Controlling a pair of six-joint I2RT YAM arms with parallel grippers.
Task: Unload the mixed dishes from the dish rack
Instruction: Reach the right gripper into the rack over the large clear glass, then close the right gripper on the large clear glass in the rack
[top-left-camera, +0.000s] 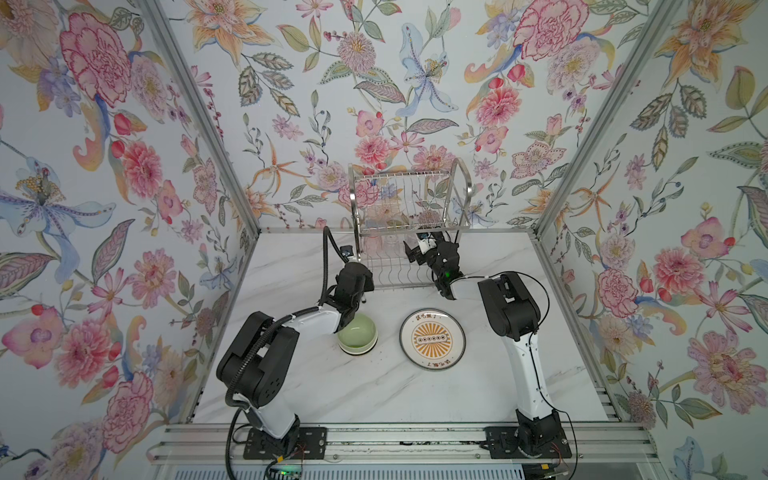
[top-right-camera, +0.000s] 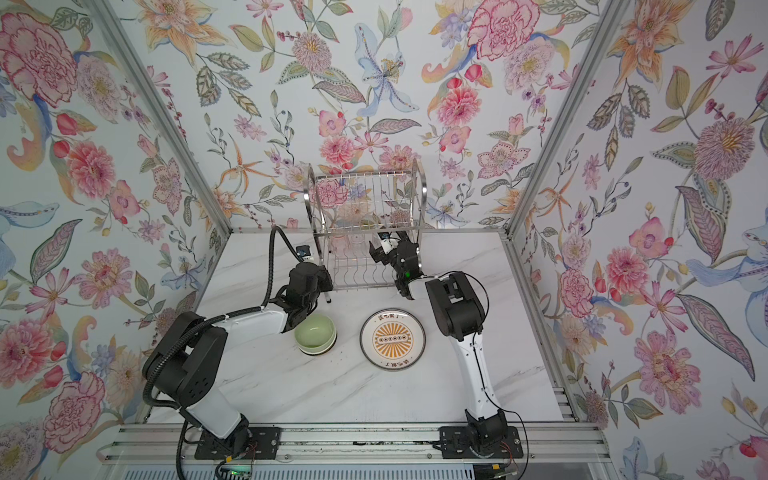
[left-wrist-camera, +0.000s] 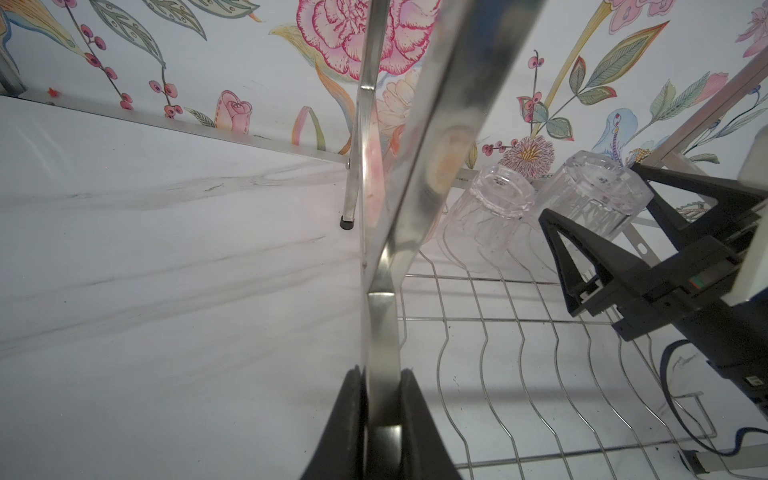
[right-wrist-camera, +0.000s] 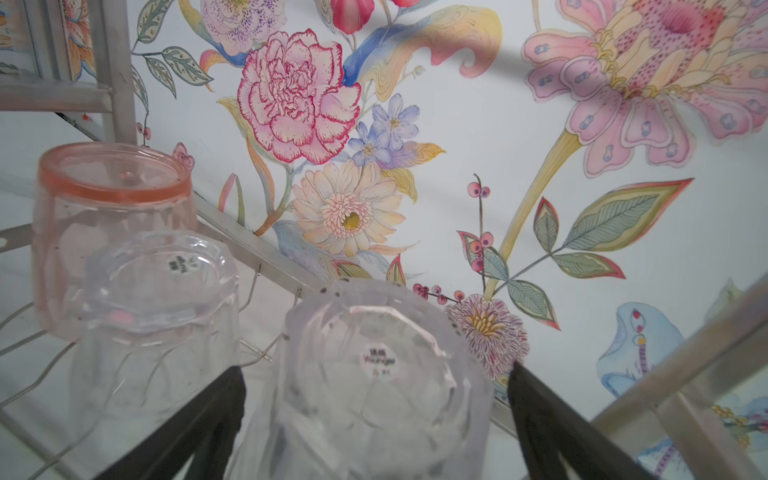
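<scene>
Standing upright, dish rack (top-left-camera: 405, 199), cups (right-wrist-camera: 374, 374) inverted

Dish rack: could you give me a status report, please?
Left pincer shut on rack frame. Right pincer open around clear cup. Green bowl, sunburst plate unloaded.

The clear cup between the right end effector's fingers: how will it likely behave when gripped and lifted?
The clear cup looks like rigid faceted glass, so probably stiff but slippery and breakable if dropped. It stands upside down on the dish rack wires, so a nudge from the open right end effector might tip it against the neighbouring clear cup.
</scene>
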